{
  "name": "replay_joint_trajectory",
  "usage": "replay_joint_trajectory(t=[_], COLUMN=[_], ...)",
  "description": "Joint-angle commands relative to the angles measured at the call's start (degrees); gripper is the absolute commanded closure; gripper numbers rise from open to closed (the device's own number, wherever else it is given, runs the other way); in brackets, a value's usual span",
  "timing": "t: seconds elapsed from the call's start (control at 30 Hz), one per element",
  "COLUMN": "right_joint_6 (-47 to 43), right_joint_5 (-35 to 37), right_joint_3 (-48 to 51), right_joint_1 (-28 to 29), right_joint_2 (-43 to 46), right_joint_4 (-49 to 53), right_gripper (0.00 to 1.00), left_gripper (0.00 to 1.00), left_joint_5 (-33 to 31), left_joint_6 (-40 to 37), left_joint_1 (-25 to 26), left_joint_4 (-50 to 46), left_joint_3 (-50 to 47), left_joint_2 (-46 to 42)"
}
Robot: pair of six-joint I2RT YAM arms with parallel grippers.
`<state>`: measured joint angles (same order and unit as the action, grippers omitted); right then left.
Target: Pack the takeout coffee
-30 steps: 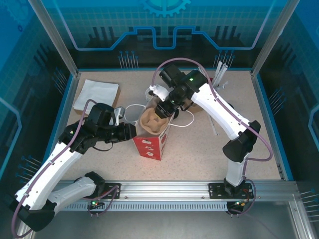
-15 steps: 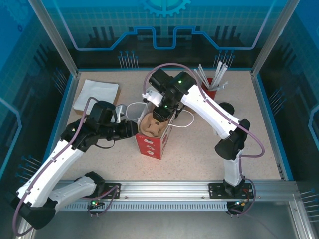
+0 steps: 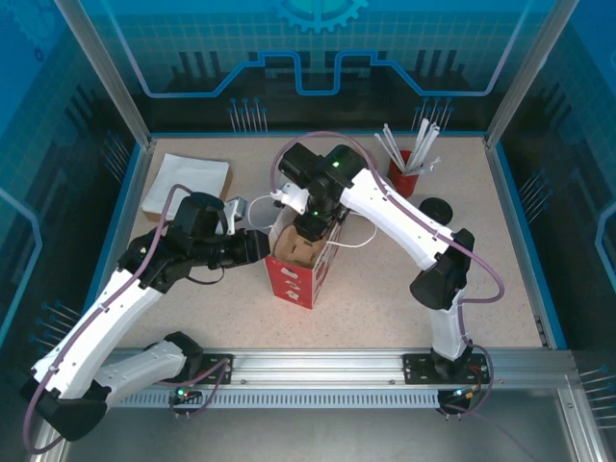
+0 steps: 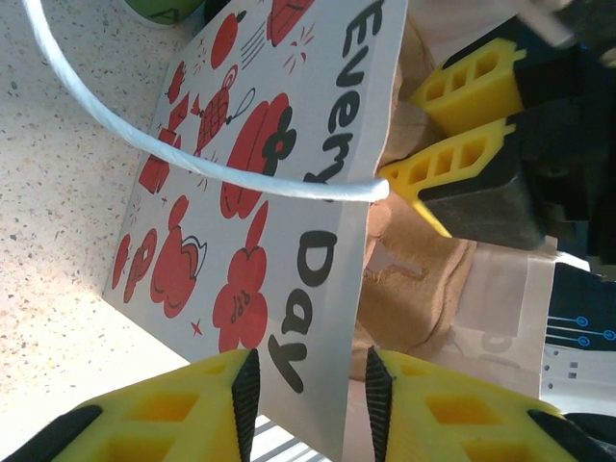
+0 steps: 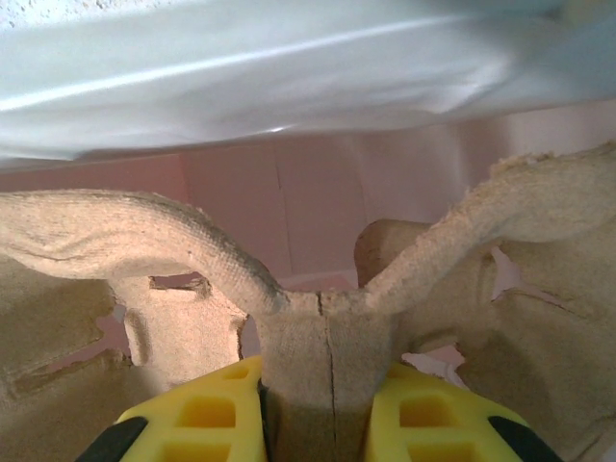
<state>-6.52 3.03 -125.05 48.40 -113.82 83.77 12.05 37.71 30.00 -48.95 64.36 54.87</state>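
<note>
A red-and-white paper bag [image 3: 294,284] stands mid-table with a brown pulp cup carrier [image 3: 294,245] in its mouth. My right gripper [image 3: 310,226] reaches down into the bag from above. In the right wrist view it [image 5: 318,385] is shut on the carrier's centre handle [image 5: 322,337], with the bag's pink inner wall [image 5: 289,173] behind. My left gripper [image 3: 262,245] is at the bag's left rim. Its jaws [image 4: 308,371] stand open, one on each side of the printed wall [image 4: 260,192]. The takeout coffee [image 3: 438,207], black lid up, stands apart at the right.
A red cup of white straws [image 3: 404,173] stands at the back right. A stack of white napkins [image 3: 185,183] lies at the back left. The bag's white cord handles hang out to either side [image 3: 356,241] [image 4: 144,144].
The right gripper has moved down, sinking the carrier deeper into the bag. The right arm has swung off the straw cup and the coffee. The left gripper stays at the rim.
</note>
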Motion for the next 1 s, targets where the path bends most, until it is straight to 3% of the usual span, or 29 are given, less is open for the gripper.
replay_joint_trajectory(t=[0.0,0.57,0.97], right_joint_6=[-0.8,-0.3,-1.1], right_joint_5=[0.6,0.1,0.4], right_joint_3=[1.1,8.0,11.9], right_joint_1=[1.1,1.9,3.0], right_joint_2=[0.5,5.8,7.8], right_joint_4=[0.0,-4.7,-5.9], right_gripper=[0.79,0.80,0.80], left_gripper=[0.64,0.88,0.93], left_joint_5=[-1.1,-5.7,-7.6], left_joint_6=[1.5,2.7,4.2], left_joint_1=[0.4,0.4,0.4], left_joint_4=[1.1,0.3,0.4], left_joint_3=[0.7,0.5,0.8], left_joint_2=[0.0,-0.1,-0.3])
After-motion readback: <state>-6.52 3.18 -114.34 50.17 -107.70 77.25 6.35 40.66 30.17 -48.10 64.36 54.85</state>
